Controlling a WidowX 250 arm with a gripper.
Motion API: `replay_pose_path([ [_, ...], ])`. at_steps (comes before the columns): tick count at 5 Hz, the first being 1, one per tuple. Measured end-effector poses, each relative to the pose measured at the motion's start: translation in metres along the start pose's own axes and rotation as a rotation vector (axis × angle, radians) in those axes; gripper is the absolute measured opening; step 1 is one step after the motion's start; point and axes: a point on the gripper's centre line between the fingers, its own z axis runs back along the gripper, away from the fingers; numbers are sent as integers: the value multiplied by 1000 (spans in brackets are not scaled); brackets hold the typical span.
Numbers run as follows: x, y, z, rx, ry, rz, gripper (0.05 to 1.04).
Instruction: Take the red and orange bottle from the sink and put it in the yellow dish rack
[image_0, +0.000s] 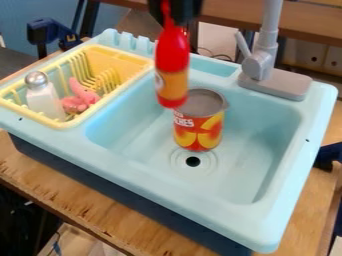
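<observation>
Over the sink (260, 125), claw (172, 11) hangs, seemingly gripping bottle (172, 62).

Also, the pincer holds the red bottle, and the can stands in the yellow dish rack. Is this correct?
Not quite: the camera view shows the can standing in the sink, not the yellow dish rack. The pincer does hold the red bottle.

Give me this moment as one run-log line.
gripper: holding red bottle upright by neck, over sink | can: standing in sink, contact with bottle unclear | yellow rack: shaker, pink toy
</observation>
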Motion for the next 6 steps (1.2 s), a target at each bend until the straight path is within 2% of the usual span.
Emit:
replay_pose_path([
  [2,4,57,16,57,-79,97,323],
  [3,10,83,9,49,-82,134,323],
  [4,14,99,-1,31,-64,164,323],
  [6,23,123,-45,-51,37,210,323],
])
